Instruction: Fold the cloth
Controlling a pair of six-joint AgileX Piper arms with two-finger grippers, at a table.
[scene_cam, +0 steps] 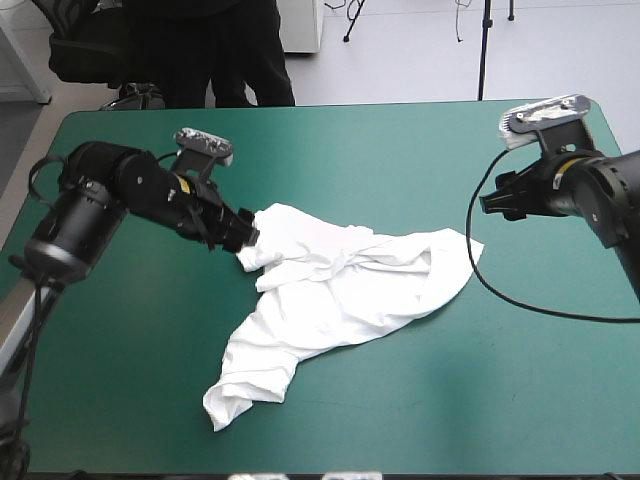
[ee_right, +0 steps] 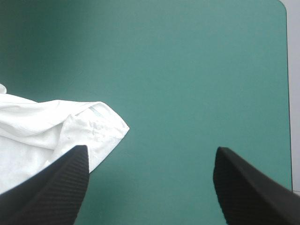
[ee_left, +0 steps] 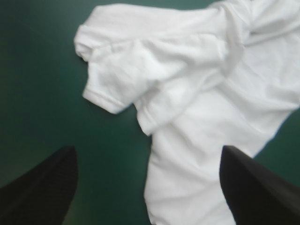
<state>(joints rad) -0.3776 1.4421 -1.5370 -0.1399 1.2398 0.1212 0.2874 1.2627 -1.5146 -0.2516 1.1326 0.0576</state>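
A: What is the surface like?

B: A counter (scene_cam: 420,430) under a teal-green cover (scene_cam: 400,150), with only the T-shirt (scene_cam: 340,300) lying on it.

A: Where is the T-shirt? Set the dial on the counter's middle, 12 at the far edge.

B: Nearest, a bunched end sits toward 7 o'clock, short of the near edge. From there the cloth runs up over the middle, rumpled and partly spread. One corner reaches toward 3 o'clock and one end toward 10.

A: And the left claw (scene_cam: 246,236)?

B: It is at 10 o'clock, right at that end of the T-shirt, released and spread wide. In its wrist view a sleeve (ee_left: 108,93) lies just ahead of it, and white cloth runs in between its two sides. I cannot tell whether it touches the cloth.

A: The right claw (scene_cam: 488,202)?

B: At 2 o'clock, also released but only partly open. It is near the 3 o'clock corner but apart from it. In its wrist view that corner lies beside one side of the claw, and bare cover fills the gap.

A: The arms?

B: The left comes in from 9, bent and angled down to the T-shirt. The right enters from 3, held above the cover and pointing toward 9.
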